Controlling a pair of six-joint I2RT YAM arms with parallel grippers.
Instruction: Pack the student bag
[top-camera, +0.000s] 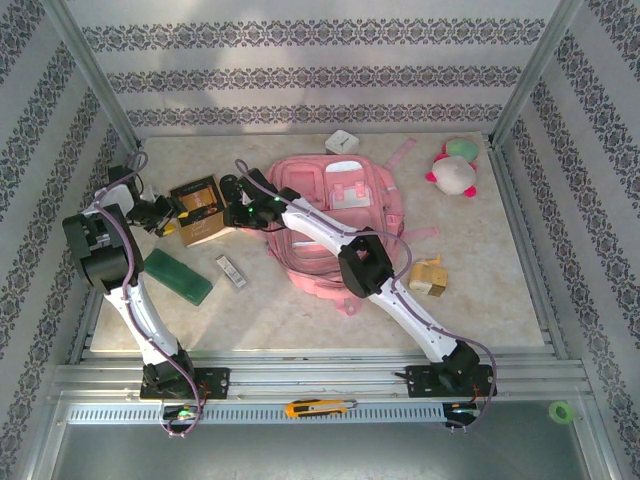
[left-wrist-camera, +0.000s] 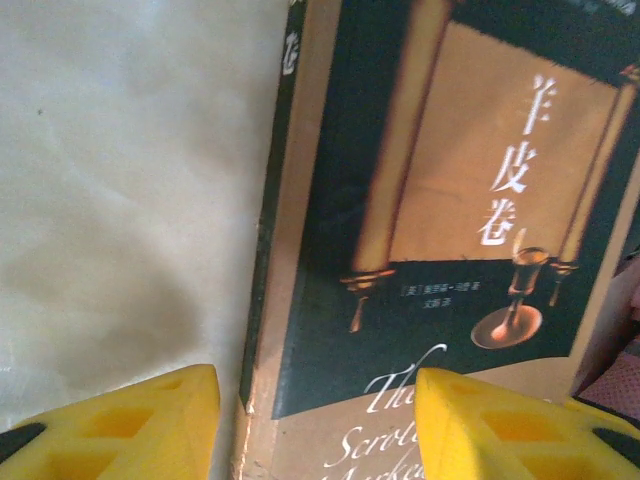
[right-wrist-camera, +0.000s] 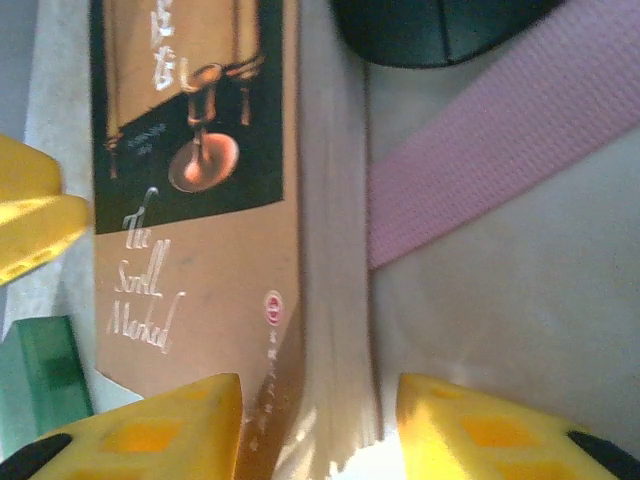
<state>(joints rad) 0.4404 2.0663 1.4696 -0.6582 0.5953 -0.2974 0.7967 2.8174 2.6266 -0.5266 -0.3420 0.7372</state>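
Note:
The student bag (top-camera: 340, 210), a large pink backpack, lies flat in the middle of the table. Just left of it lies a brown and dark paperback book (top-camera: 200, 210). My left gripper (top-camera: 165, 215) is at the book's left side. In the left wrist view its yellow fingers (left-wrist-camera: 315, 400) stand open astride the book's (left-wrist-camera: 450, 200) spine edge, one over the table and one over the cover. My right gripper (top-camera: 235, 195) is at the book's right side. Its jaws (right-wrist-camera: 320, 400) are open around the page edge of the book (right-wrist-camera: 200, 150), beside a pink bag strap (right-wrist-camera: 480, 150).
A green box (top-camera: 178, 277) and a small silver item (top-camera: 231, 271) lie in front of the book. A plush toy (top-camera: 455, 168), a pink bag strap and a white item (top-camera: 342, 141) sit at the back. A tan object (top-camera: 430, 277) lies right of the bag.

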